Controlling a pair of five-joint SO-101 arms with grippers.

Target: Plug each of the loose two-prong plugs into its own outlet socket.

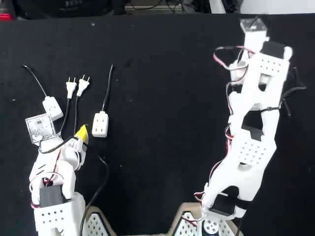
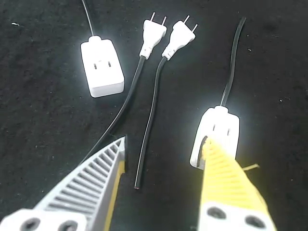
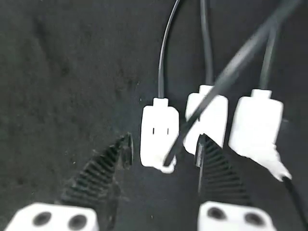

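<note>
Plugs lie loose, side by side on the black table (image 1: 162, 98), prongs pointing away from me: first plug (image 2: 153, 34), second plug (image 2: 179, 37). My left gripper (image 2: 163, 149) hangs released and grasps nothing. Its yellow finger (image 2: 226, 183) sits just beside the near socket (image 2: 217, 130); the far socket (image 2: 101, 67) lies apart, by the plugs. My right gripper (image 3: 162, 142) is spread too, before a slotted white block (image 3: 159, 130). Any lettering is too small to read.
</note>
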